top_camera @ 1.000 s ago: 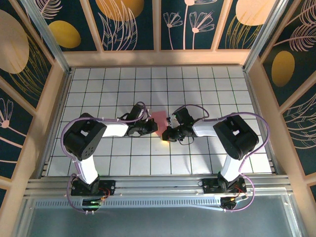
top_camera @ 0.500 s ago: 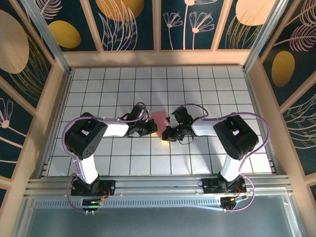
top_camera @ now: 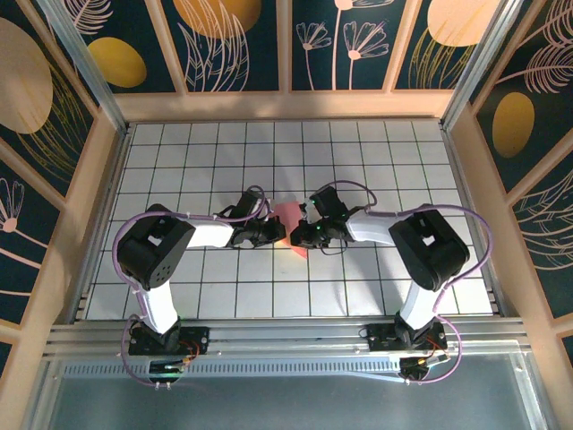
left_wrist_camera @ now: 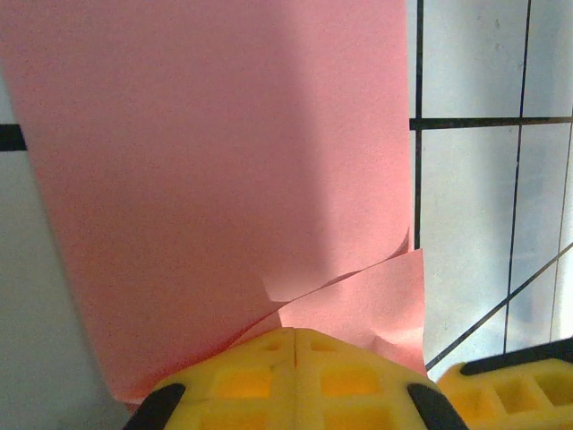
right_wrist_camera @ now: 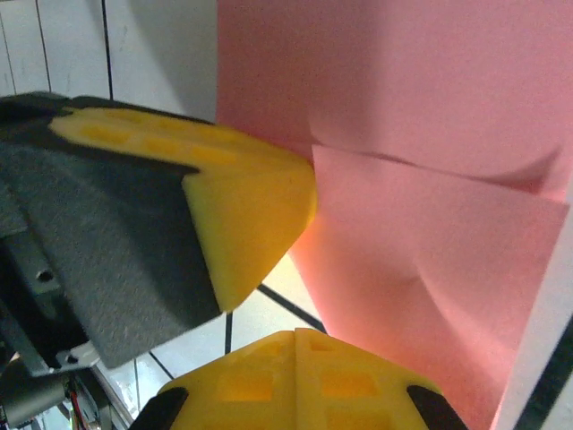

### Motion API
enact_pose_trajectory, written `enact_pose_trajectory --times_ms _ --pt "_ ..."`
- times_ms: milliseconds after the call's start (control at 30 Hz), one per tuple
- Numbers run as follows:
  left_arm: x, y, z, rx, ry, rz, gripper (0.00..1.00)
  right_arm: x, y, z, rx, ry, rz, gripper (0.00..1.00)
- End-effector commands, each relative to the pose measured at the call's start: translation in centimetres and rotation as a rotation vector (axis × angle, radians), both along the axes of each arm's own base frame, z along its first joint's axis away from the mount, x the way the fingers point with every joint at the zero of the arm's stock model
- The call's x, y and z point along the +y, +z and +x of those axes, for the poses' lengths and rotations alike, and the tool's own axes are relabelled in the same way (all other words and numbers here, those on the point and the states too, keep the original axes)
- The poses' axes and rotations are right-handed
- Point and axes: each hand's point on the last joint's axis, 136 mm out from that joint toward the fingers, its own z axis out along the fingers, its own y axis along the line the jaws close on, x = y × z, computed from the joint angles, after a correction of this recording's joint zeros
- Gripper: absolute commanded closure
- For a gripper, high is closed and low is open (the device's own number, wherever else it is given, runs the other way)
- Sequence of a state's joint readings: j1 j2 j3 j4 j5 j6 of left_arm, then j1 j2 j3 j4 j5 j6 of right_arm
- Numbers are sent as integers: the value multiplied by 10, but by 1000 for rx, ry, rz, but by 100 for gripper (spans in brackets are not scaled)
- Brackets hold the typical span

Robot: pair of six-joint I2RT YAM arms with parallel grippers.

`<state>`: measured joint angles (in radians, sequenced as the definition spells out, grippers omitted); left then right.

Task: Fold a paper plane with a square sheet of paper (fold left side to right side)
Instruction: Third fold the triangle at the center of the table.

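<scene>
The square sheet of paper (top_camera: pixel 288 218) lies salmon-pink on the grid table between my two grippers, at the middle of the top view. In the left wrist view the paper (left_wrist_camera: pixel 224 161) shows two overlapping layers, an upper one ending in a loose corner over a lower flap. My left gripper (left_wrist_camera: pixel 295 333) is shut, its yellow tips resting on the paper's near edge. My right gripper (right_wrist_camera: pixel 295 333) is shut too, just off the paper's (right_wrist_camera: pixel 403 107) edge, close beside the left gripper's yellow fingertip (right_wrist_camera: pixel 242 197). From above, the left gripper (top_camera: pixel 276 236) and right gripper (top_camera: pixel 303 237) nearly meet.
The white gridded table (top_camera: pixel 376 152) is walled by wooden frames with dark floral panels. The arm bases (top_camera: pixel 170 339) stand on the metal rail at the near edge. The right gripper's yellow fingertip (left_wrist_camera: pixel 515 394) pokes into the left wrist view's lower right corner.
The right gripper has shifted a little left and away from the bases, closer against the paper and the left gripper. The left gripper has hardly moved. Both stay shut.
</scene>
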<state>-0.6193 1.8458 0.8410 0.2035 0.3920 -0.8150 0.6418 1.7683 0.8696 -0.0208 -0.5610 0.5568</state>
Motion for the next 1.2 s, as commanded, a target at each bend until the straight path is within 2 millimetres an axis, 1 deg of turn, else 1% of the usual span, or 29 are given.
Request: enact_pose_trajectory --times_ms 0,167,300,400,533,800,933,1167 --pt "23 -31 -13 73 26 129 100 5 -8 6 -8 -1 -15 100" --pt "25 -32 -13 75 30 143 100 -4 -22 -3 17 -3 -51 100" --pt "28 -36 -13 83 35 160 100 -15 -33 -15 45 -2 -85 100" --pt "30 -37 -13 84 40 175 100 -22 -38 -24 64 2 -98 100" --pt "31 -39 -12 85 40 190 100 -30 -40 -36 83 12 -109 100" --pt "32 -42 -11 90 41 207 100 -42 -42 -53 105 24 -129 100" --pt "33 -42 -11 90 44 210 100 -50 -45 -59 114 20 -144 100" --pt "33 -39 -9 84 41 212 100 -60 -48 -64 123 6 -162 100"
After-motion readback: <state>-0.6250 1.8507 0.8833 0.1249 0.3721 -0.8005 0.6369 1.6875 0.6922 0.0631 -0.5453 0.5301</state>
